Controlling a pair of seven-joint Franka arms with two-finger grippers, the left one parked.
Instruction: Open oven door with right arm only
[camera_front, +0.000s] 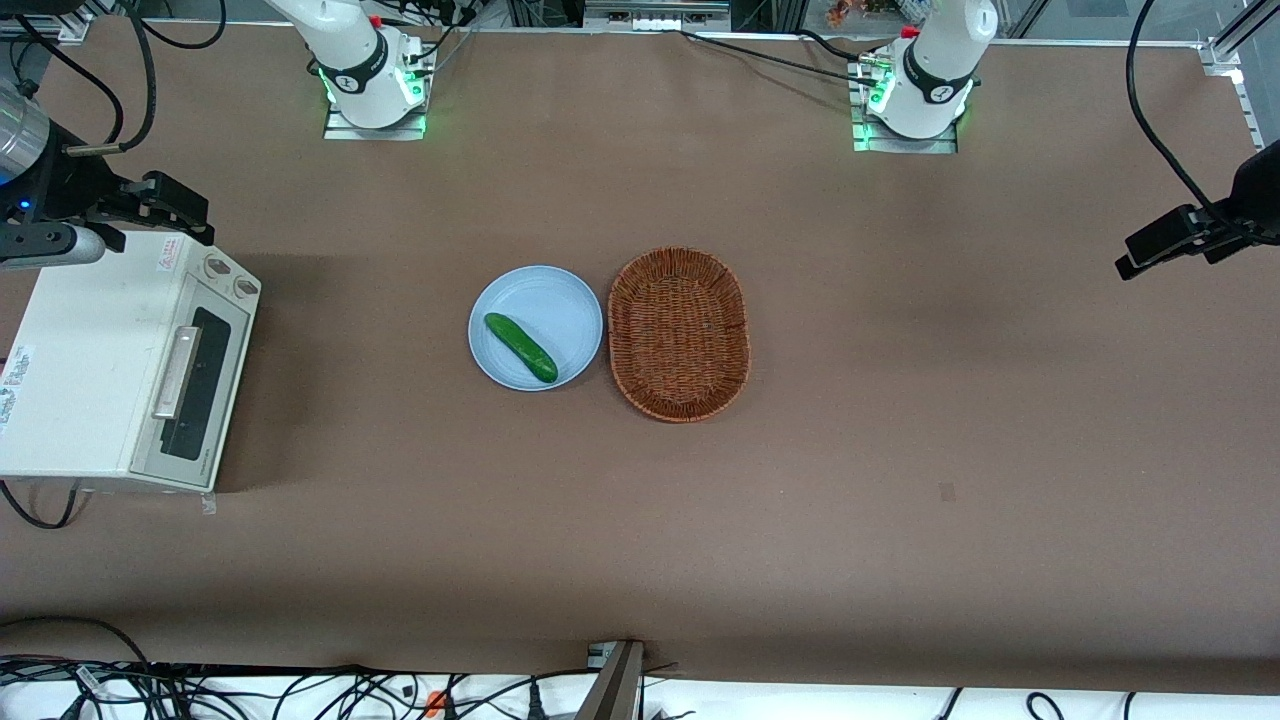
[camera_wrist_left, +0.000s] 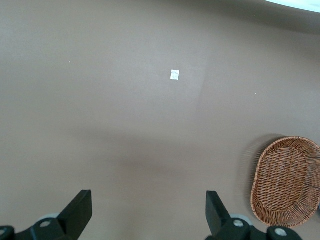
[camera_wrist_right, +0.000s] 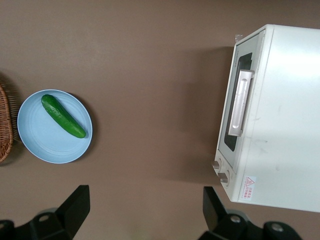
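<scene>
While the gripper (camera_front: 185, 215) hangs at the upper left of the front view, above the top edge of the toaster oven (camera_front: 90, 370) and near its knob corner, its two black fingers (camera_wrist_right: 75, 205) stand spread wide apart with nothing between them. It touches nothing; the right arm (camera_front: 40, 180) reaches in from the left edge of that frame. Below it, the oven door (camera_front: 195, 385) sits shut at the left middle of the front view, its silver bar handle (camera_front: 177, 372) running along the dark glass window. Two knobs (camera_front: 232, 277) sit on the strip just above the door in that frame. Near the centre of the table (camera_front: 900, 450) lies a pale blue plate (camera_front: 560, 300) holding a green cucumber (camera_front: 521, 347) laid diagonally. Just beside the plate, toward the parked arm's end, rests an oval wicker basket (camera_front: 679, 333) with nothing in it.
</scene>
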